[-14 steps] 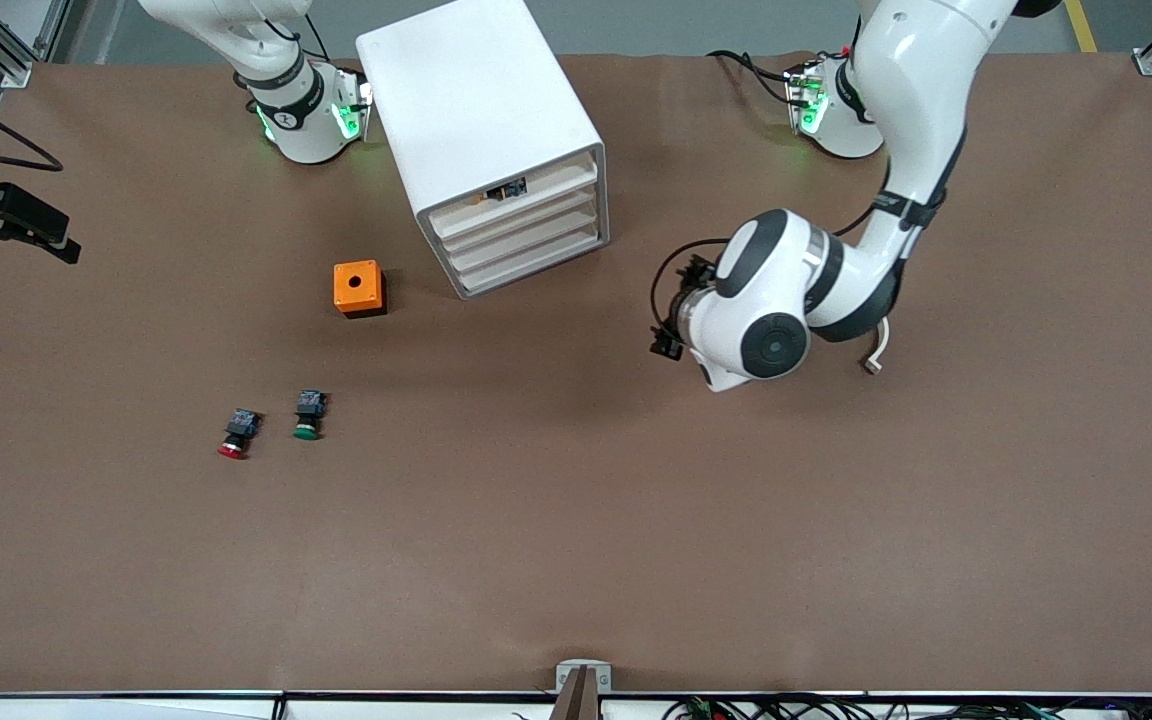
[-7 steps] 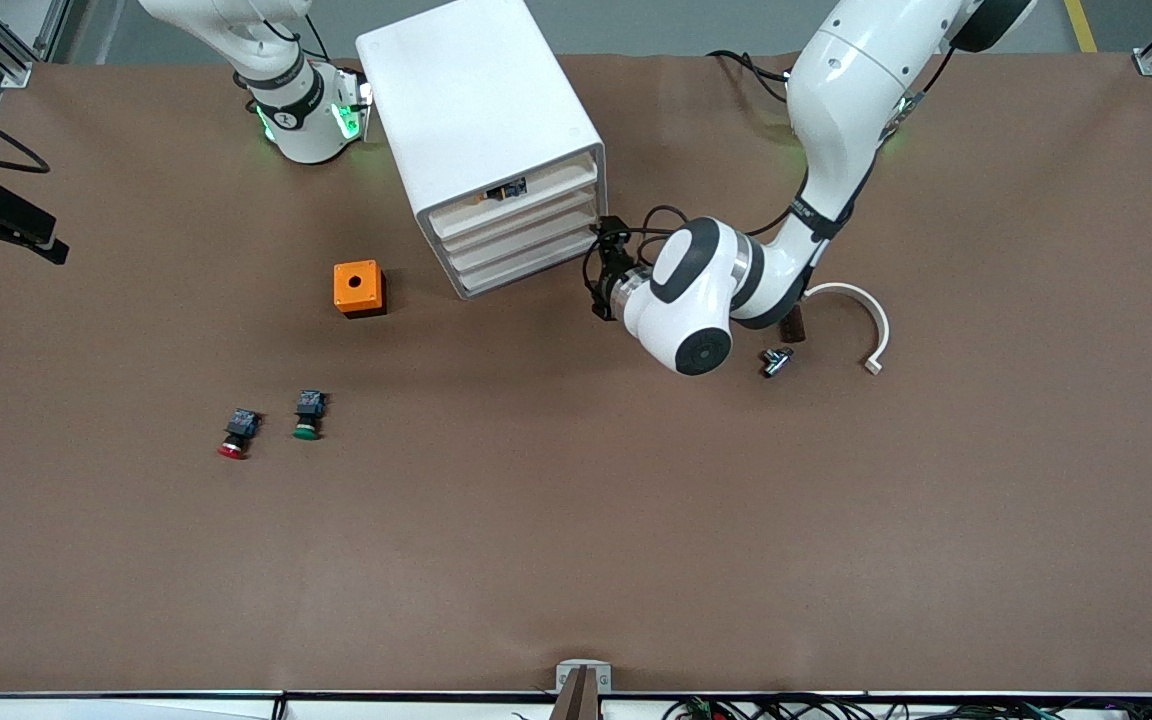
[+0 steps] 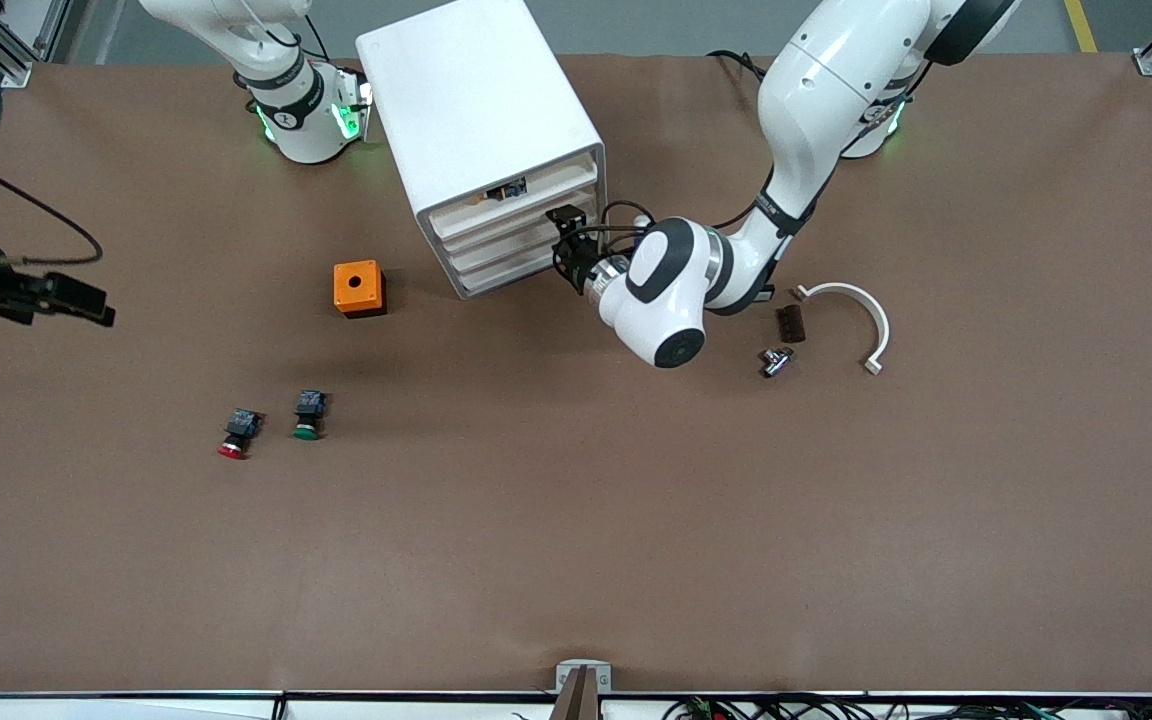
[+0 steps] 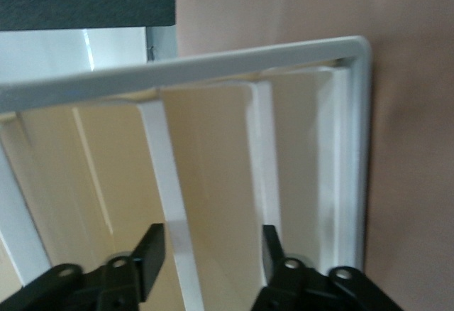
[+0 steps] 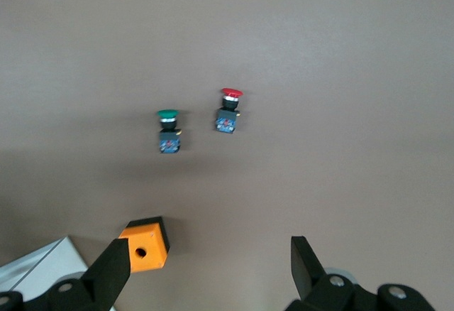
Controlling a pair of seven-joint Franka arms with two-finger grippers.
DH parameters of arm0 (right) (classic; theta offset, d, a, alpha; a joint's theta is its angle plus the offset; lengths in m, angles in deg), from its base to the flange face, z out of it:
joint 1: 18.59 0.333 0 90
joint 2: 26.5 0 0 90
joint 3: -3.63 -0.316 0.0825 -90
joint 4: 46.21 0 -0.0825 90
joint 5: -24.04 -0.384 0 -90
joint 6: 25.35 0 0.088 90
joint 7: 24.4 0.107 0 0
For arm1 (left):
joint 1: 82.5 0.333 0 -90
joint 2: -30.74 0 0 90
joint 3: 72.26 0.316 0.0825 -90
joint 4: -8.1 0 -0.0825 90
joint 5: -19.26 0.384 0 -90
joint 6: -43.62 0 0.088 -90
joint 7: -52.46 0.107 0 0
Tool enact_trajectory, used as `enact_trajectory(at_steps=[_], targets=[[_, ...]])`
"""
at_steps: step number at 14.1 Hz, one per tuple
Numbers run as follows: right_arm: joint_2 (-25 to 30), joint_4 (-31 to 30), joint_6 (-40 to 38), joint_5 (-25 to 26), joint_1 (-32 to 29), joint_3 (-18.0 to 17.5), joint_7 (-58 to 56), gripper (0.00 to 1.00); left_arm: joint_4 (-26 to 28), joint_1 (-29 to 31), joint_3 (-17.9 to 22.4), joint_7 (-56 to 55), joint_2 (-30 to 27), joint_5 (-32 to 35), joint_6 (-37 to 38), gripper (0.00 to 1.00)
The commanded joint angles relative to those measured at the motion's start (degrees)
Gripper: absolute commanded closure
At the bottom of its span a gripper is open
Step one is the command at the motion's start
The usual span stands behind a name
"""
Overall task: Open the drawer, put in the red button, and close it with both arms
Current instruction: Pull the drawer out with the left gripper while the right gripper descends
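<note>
The white cabinet (image 3: 481,120) stands between the arms' bases, its four stacked drawers (image 3: 511,245) all pushed in. My left gripper (image 3: 568,232) is at the drawer fronts. In the left wrist view it (image 4: 211,258) is open, its fingers straddling a white drawer lip (image 4: 170,204) with gaps showing. The red button (image 3: 233,437) lies on its side on the brown table, beside the green one (image 3: 307,416). My right gripper (image 3: 96,308) hovers open over the right arm's end of the table. Its wrist view looks down on the red button (image 5: 228,110), which is well apart from its open fingers (image 5: 207,268).
An orange box (image 3: 358,287) with a hole sits between the cabinet and the buttons. A curved white piece (image 3: 861,310), a small brown block (image 3: 789,323) and a metal part (image 3: 776,360) lie toward the left arm's end. A small dark item (image 3: 511,187) shows in the top slot.
The left arm swung from its end of the table to the cabinet, bringing its gripper to the drawer fronts. The right gripper came further in over the table.
</note>
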Motion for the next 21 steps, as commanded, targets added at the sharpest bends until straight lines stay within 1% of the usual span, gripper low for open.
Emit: enact_trajectory(at_steps=[1,2,3,4,5,7,9,10,11,14,17,21], targets=[[-5.6,0.1,2.8,-1.7,-2.9,-0.8,-0.3,0.00,-1.1,-1.4,0.3,-2.1,0.8,-1.7,1.0,0.49],[-6.2,-2.1,6.7,-1.9,-3.1,-0.7,0.3,0.00,-1.1,-1.4,0.3,-2.6,0.9,-1.7,1.0,0.55],[-6.2,-5.4,11.5,-2.0,-3.5,-0.8,2.5,0.00,-1.1,-1.4,0.3,-2.5,0.9,-1.6,1.0,0.64],[-6.2,-9.7,16.8,-2.2,-4.1,-0.8,5.2,0.00,-1.1,-1.4,0.3,-2.1,0.9,-1.5,1.0,0.79],[-6.2,-13.0,21.2,-2.3,-4.0,-0.8,7.8,0.00,-1.2,-1.4,0.3,-2.0,0.9,-1.5,0.9,0.98],[-6.8,-19.1,30.0,-2.3,-3.5,-0.9,13.2,0.00,-1.2,-0.8,0.5,-2.1,0.9,-1.2,1.0,1.00],[-9.9,-23.3,39.8,-2.3,-2.8,-0.9,13.9,0.00,-3.7,-0.3,1.3,-2.2,1.0,-0.6,1.0,1.00],[-11.4,-24.5,43.1,-2.3,-2.2,-1.0,14.5,0.00,-4.3,1.3,1.5,-2.1,1.0,-0.6,1.0,1.00],[-12.6,-25.3,45.3,-2.3,-1.2,-1.0,15.5,0.00,-4.5,3.0,1.6,-2.1,1.0,-0.2,1.0,1.00],[-15.3,-26.4,50.5,-2.3,1.5,-0.9,18.5,0.00,-8.5,6.4,1.6,-0.7,2.4,0.9,2.8,1.00],[-17.9,-26.3,53.4,-1.8,1.4,-0.8,18.7,0.00,-11.2,9.7,1.6,2.6,3.3,0.9,2.8,1.00],[-21.0,-26.8,57.6,-1.5,0.3,-0.8,18.6,0.00,-12.2,12.3,1.5,5.8,3.3,0.4,2.8,1.00]])
